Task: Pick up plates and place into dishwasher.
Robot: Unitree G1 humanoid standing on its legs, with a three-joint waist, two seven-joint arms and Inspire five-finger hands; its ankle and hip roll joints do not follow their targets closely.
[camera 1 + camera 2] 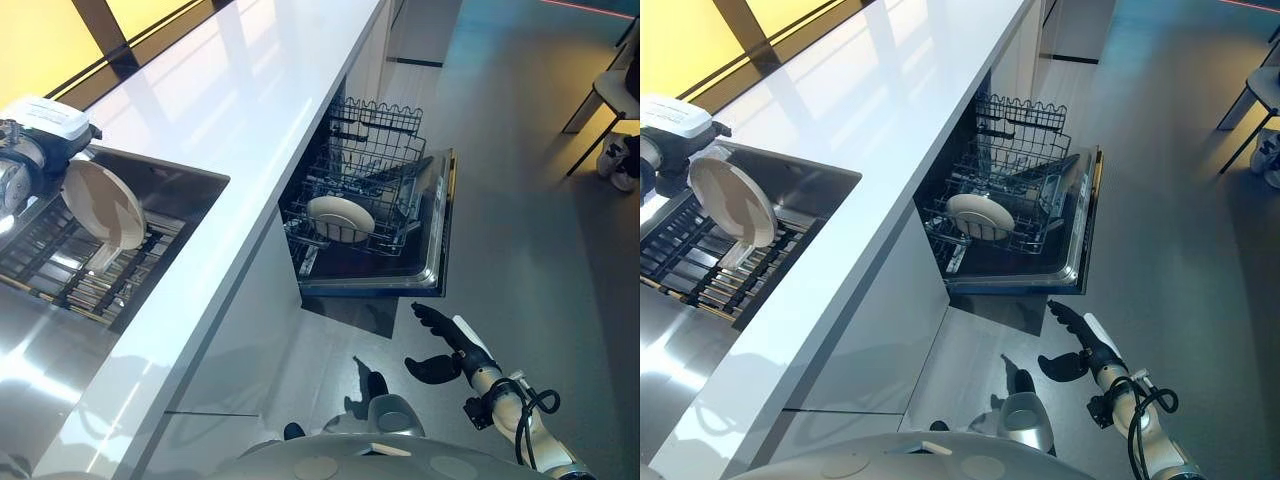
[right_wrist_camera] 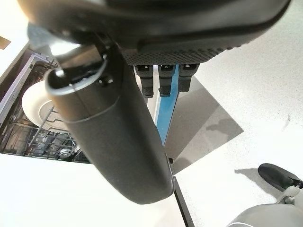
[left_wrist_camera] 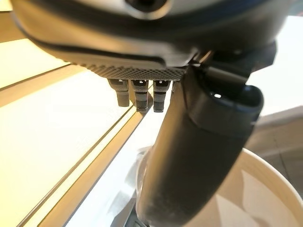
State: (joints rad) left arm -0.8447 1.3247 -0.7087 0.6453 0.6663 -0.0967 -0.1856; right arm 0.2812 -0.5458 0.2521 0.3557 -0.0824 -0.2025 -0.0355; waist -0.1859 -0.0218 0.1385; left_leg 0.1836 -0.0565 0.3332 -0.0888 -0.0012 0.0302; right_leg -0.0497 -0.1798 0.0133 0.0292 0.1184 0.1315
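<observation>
Left hand is open beside a plate in the sink; the dishwasher stands open with one plate loaded.

A long white countertop [image 1: 250, 90] runs across the scene, with a steel sink [image 1: 150, 215] set into it and a grey floor [image 1: 520, 230] to the right. Below the counter edge the dishwasher door [image 1: 440, 235] lies folded down and the wire rack [image 1: 365, 190] is pulled out over it, narrowing the floor passage; one white plate [image 1: 340, 218] stands upright in the rack. The left hand [image 1: 25, 165] is above the sink grid, with its thumb and fingers open near the rim of a cream plate [image 1: 103, 203], which is tilted on edge. The right hand [image 1: 440, 345] hangs low beside the door's near corner, fingers loosely spread, holding nothing. A chair leg [image 1: 590, 110] stands at far right, well apart.
</observation>
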